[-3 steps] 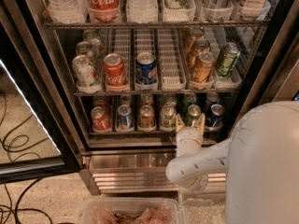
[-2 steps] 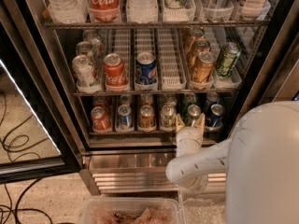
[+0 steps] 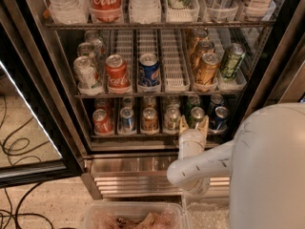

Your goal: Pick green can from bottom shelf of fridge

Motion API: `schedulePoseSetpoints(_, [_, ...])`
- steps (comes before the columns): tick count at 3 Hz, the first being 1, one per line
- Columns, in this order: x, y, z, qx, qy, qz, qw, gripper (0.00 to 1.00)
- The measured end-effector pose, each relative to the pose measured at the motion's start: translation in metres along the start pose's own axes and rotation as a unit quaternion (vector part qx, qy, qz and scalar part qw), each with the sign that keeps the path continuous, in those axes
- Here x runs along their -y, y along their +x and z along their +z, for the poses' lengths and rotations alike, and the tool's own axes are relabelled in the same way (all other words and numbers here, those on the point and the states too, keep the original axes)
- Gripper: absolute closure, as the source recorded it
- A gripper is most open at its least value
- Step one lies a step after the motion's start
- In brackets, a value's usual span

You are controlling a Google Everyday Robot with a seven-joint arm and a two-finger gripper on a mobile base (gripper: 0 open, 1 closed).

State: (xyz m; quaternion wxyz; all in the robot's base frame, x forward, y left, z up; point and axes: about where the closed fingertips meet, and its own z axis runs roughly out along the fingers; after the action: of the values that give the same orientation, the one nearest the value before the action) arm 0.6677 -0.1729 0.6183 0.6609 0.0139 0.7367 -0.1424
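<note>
The fridge (image 3: 71, 104) stands open in front of me. On the bottom shelf (image 3: 143, 136) a row of cans stands behind the low lip. The green can (image 3: 197, 113) is second from the right, between a pale can (image 3: 171, 119) and a blue can (image 3: 220, 117). My gripper (image 3: 194, 123) reaches in from below on a white arm (image 3: 200, 163). Its two tan fingers (image 3: 183, 124) stand open on either side of the green can's lower part. The can stands upright on the shelf.
A red can (image 3: 102, 121), a blue can (image 3: 127, 119) and an orange can (image 3: 149, 119) fill the shelf's left lanes. The rack above holds white trays with an olive patterned can (image 3: 232, 61). The glass door (image 3: 28, 128) hangs open at left. A plastic tub (image 3: 133, 217) lies below.
</note>
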Motion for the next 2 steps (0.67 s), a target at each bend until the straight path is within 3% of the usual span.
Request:
schedulePoseSetpoints(1, [0.0003,-0.0003,0.0003,0.002,0.002,0.003,1.0000,0.34])
schedulePoseSetpoints(2, [0.0012,-0.0008,0.0012,-0.001,0.020,0.017,0.9997,0.25])
